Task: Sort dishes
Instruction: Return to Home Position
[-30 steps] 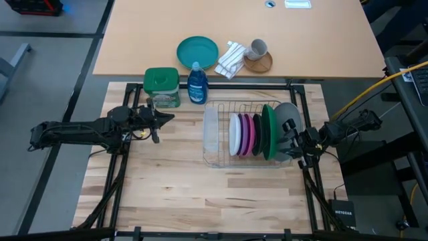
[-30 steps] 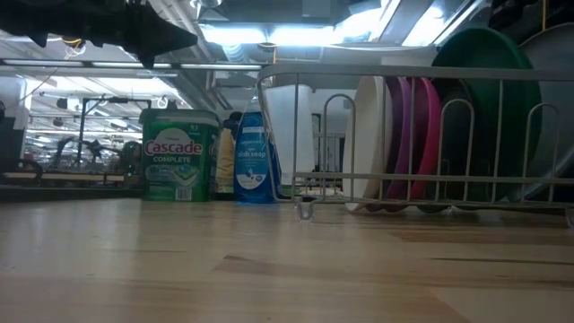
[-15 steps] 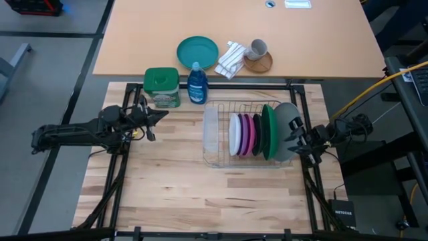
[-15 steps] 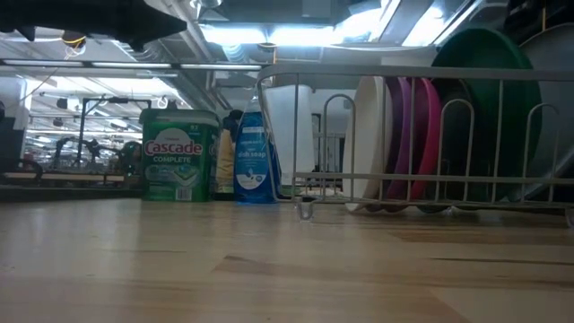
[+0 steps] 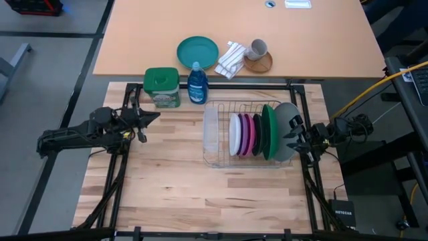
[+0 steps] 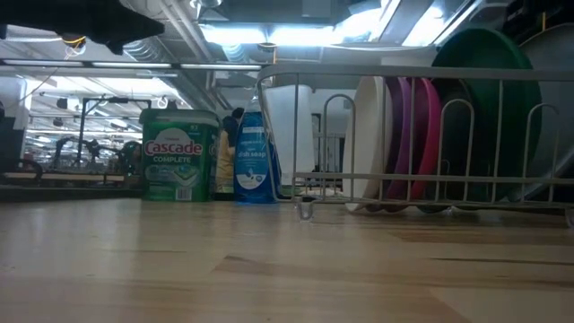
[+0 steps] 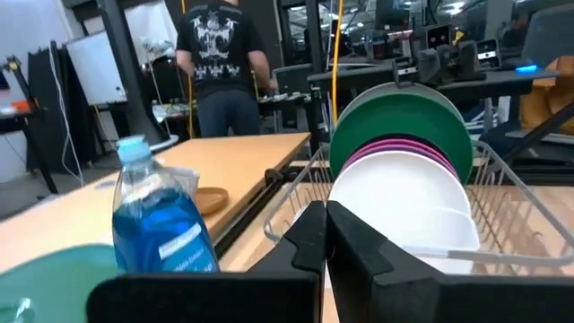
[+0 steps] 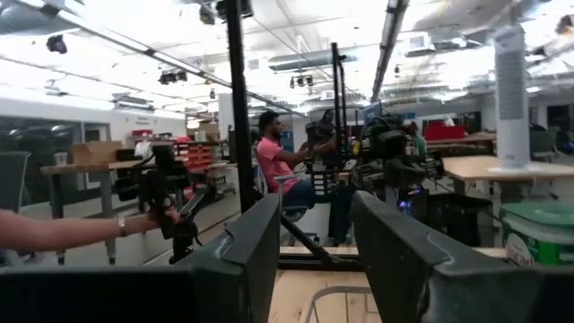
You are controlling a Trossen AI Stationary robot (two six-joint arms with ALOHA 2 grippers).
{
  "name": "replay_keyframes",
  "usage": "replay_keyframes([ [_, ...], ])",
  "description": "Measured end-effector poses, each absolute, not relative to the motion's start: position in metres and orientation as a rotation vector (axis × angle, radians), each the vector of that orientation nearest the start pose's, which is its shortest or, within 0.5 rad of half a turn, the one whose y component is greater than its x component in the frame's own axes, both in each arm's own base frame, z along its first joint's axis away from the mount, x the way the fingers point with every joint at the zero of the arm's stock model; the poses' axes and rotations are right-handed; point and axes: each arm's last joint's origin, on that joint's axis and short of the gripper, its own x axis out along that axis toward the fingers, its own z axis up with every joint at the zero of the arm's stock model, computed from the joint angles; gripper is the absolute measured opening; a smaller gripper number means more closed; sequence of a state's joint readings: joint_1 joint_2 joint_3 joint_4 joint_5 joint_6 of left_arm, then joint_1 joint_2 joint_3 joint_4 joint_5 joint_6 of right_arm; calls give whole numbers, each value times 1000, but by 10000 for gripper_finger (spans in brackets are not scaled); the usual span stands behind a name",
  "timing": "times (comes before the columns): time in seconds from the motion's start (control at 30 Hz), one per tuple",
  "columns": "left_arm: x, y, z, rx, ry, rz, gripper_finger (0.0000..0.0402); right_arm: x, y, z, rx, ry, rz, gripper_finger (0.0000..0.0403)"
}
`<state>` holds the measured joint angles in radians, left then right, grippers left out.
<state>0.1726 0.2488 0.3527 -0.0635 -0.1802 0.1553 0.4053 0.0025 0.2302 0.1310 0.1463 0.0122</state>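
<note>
Several plates stand on edge in a wire rack [image 5: 217, 161]: white [image 5: 234, 135], magenta-pink [image 5: 246, 134], dark grey [image 5: 256, 136], green [image 5: 268, 130] and large light grey [image 5: 284, 114]. They also show in the low view [image 6: 448, 126] and in the left wrist view [image 7: 404, 193]. My right gripper [image 5: 292, 132] is open over the light grey plate's top rim. Its wrist view [image 8: 314, 247] shows nothing between the fingers. My left gripper [image 5: 155, 116] is shut and empty at the table's left, pointing toward the rack.
A green-lidded tub [image 5: 162, 87] and a blue soap bottle [image 5: 196, 84] stand at the table's far edge. On the desk beyond lie a teal plate [image 5: 197, 51], a cloth [image 5: 231, 59] and a mug [image 5: 258, 48]. People are in the room behind.
My left gripper has drawn back toward the table's left edge, staying shut. The plates have not moved.
</note>
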Motion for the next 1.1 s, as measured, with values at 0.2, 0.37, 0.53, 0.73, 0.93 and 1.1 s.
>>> replay_keyframes([
  [0.2,77,19,254,88,-27,354,1,68,23,252,151,-339,229,147],
  [0.37,69,17,249,81,-89,354,1,68,23,252,151,-339,229,147],
  [0.53,81,19,218,62,-119,353,1,68,23,252,151,-338,230,147],
  [0.73,90,21,195,108,-182,361,1,68,23,252,150,-337,231,147],
  [0.93,93,21,182,115,-151,360,1,68,23,251,149,-334,231,147],
  [1.1,94,22,178,54,-112,362,1,68,23,251,148,-331,231,147],
])
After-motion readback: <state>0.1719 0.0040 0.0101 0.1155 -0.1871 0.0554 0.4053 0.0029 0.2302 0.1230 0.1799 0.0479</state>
